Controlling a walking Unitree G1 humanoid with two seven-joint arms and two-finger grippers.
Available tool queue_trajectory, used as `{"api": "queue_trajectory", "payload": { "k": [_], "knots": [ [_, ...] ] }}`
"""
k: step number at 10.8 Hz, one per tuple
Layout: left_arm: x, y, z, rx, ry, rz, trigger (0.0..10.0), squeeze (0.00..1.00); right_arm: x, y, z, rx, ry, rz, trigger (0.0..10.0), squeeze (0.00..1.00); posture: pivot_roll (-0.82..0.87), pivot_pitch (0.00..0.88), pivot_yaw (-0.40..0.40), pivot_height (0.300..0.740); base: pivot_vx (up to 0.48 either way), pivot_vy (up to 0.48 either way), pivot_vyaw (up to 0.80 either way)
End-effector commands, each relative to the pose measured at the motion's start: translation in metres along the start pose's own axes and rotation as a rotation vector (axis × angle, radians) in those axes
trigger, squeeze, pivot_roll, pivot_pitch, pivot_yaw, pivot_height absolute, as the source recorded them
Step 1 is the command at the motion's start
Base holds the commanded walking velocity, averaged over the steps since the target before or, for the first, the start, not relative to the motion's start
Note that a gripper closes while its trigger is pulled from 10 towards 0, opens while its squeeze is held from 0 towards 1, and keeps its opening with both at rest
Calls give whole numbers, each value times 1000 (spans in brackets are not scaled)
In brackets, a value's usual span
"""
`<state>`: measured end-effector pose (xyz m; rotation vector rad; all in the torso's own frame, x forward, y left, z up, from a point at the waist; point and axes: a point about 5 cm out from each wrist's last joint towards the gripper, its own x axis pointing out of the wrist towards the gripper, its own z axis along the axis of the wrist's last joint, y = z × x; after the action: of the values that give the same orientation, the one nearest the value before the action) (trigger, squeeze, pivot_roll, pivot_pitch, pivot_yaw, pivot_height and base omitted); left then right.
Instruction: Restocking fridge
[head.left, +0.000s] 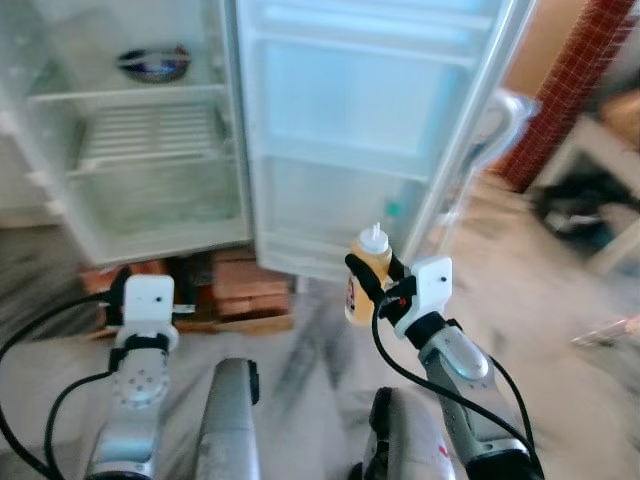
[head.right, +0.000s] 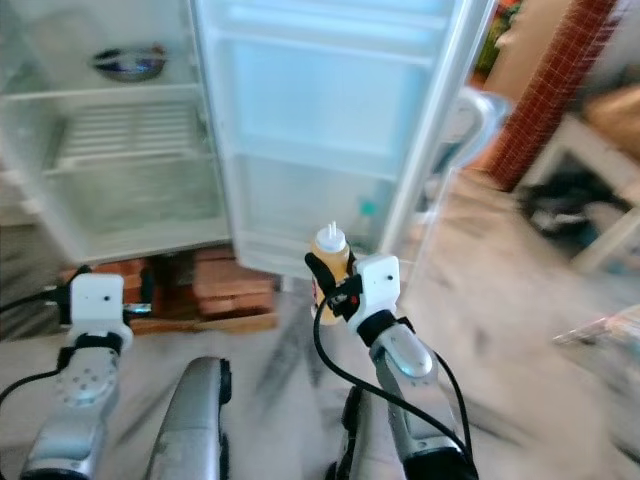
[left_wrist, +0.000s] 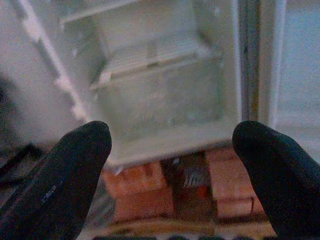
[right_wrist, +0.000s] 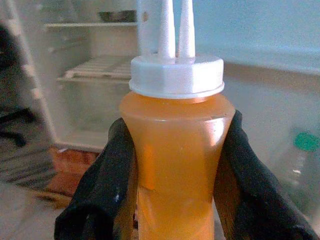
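Left to right across the head views. Fridge (head.left: 140, 140) stood open on a stack of bricks (head.left: 235, 285). Wire shelf (head.left: 150, 130) was bare; a dark bowl (head.left: 152, 64) sat on the shelf above. Left gripper (left_wrist: 170, 165) was raised in front of the fridge's lower edge, fingers spread wide with nothing between them.

Fridge door (head.left: 370, 120) was swung open toward the robot. A clear bottle with a green cap (right_wrist: 300, 160) stood low in its bottom rack.

Right gripper (head.left: 375, 280) was held up just ahead of the door, pinching a squeeze bottle (right_wrist: 175, 165) of orange sauce. The bottle was upright, its white twin-nozzle cap (right_wrist: 176, 75) above the fingers (right_wrist: 102, 190), which clamped both sides of the body below the shoulder. Head views were blurred.

Judgement: carry phase, bottle not yet placed. To do it well: keep the bottle vertical and grip pressure steady, since a soft-walled bottle may squirt or slip. Approach a door rack or the wire shelf squarely, clear the rack lip, seat the base flat, and avoid the green-capped bottle before releasing.
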<state>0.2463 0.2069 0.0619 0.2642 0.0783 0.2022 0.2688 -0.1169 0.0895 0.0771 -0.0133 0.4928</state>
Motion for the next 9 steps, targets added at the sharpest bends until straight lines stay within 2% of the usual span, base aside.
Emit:
{"api": "queue_trajectory", "payload": {
  "k": [1,4,5,9],
  "knots": [
    [1,0,1,-3,-1,-14,10000,0,3,-1,7,-14,-30,6,10000,0,135,66,-61,594,0,0,0],
    [3,-1,2,2,-9,-17,10000,0,4,3,7,-62,-24,38,10000,0,132,71,-59,594,276,0,0],
    [3,-1,2,2,-10,-17,10000,0,4,2,7,-61,-28,35,10000,0,131,73,-58,594,285,0,450],
    [5,-2,2,-2,-12,-23,10000,0,5,0,8,-61,-33,24,10000,0,129,72,-57,594,287,0,0]
  ]
}}
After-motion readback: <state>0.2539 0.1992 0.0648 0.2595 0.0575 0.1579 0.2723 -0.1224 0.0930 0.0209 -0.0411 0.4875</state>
